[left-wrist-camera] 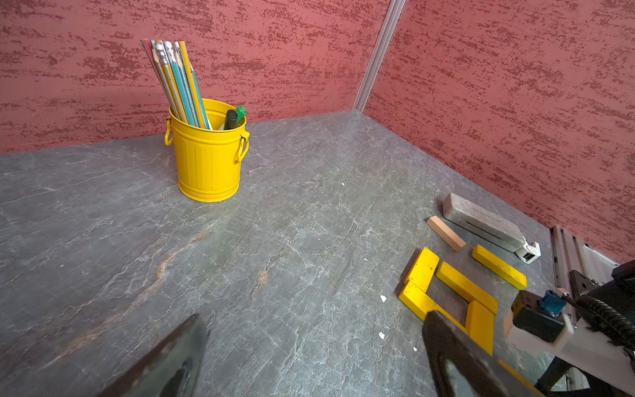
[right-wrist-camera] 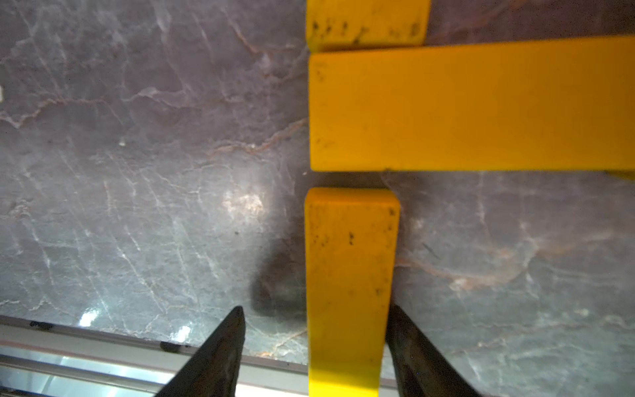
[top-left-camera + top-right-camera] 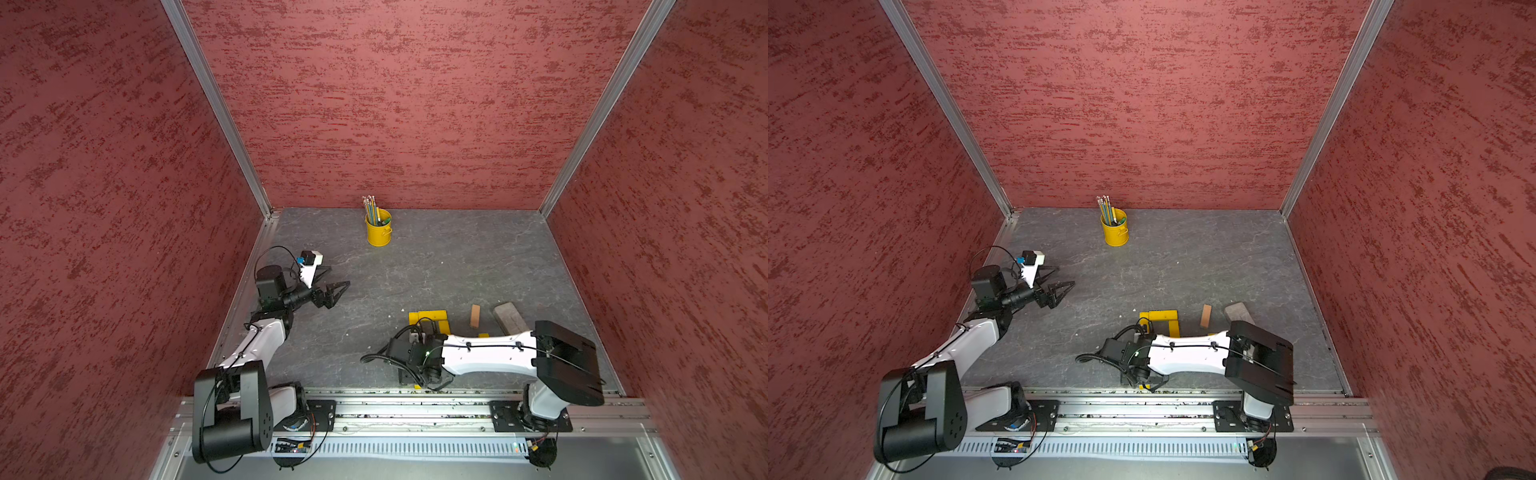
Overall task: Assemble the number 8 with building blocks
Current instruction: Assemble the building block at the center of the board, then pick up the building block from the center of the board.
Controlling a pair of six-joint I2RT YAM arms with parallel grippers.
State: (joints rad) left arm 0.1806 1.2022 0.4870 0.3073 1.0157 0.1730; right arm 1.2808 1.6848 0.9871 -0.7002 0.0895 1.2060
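Observation:
Several yellow building blocks [image 1: 464,285] form a square loop on the grey table [image 1: 275,240], partly seen in both top views [image 3: 428,318]. My right gripper [image 2: 316,308] points down near the front edge, open around another yellow block [image 2: 350,275]. One finger [image 2: 226,343] stands clear of it and the other sits right beside it. That block's far end stops just short of a yellow cross block [image 2: 481,106]. A loose yellow block [image 1: 498,266] and the tan block [image 1: 446,233] lie beyond the loop. My left gripper [image 3: 338,276] hovers open and empty at the left.
A yellow pencil bucket [image 3: 379,228] stands at the back centre. A grey-brown slab [image 3: 510,318] lies to the right of the tan block [image 3: 475,316]. The metal rail [image 3: 415,399] runs along the front edge. Red walls enclose three sides.

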